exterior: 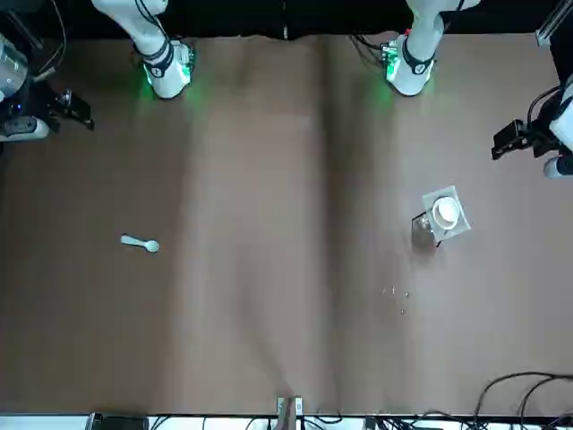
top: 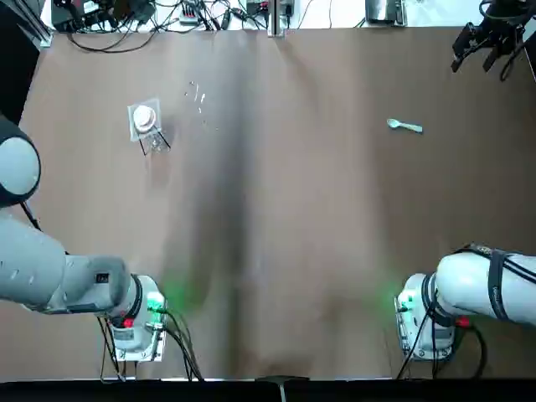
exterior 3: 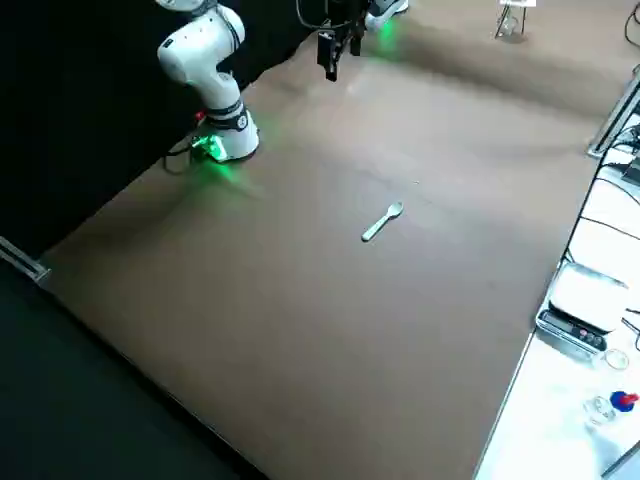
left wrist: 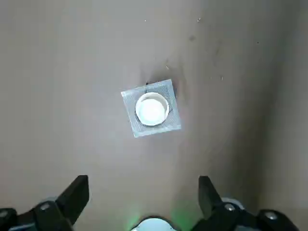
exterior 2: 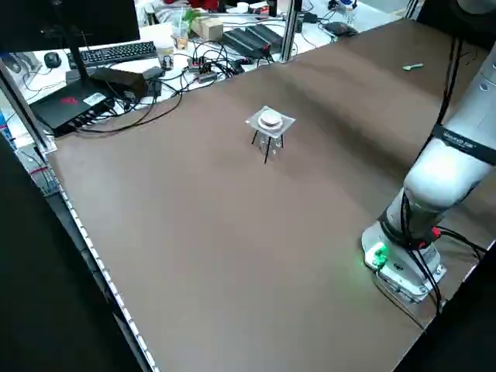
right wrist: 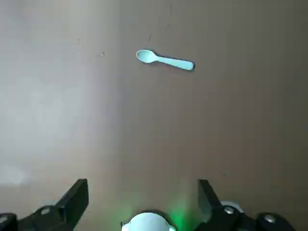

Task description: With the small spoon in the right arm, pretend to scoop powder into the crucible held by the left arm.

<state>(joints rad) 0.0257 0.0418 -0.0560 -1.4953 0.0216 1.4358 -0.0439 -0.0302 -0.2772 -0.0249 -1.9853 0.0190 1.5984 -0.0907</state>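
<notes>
- My left gripper (left wrist: 143, 182) hangs over the crucible (left wrist: 151, 109), fingers wide and empty, ready to go down.
- The crucible sits on a mesh stand (left wrist: 166, 126), well apart from the spoon (right wrist: 165, 61).
- My right gripper (right wrist: 143, 183), wide and empty too, hangs over the flat-lying spoon.

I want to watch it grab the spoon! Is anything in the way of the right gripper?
Nothing visible. The small spoon lies alone on the table; the open right gripper hangs apart from it, nothing between them.
</notes>
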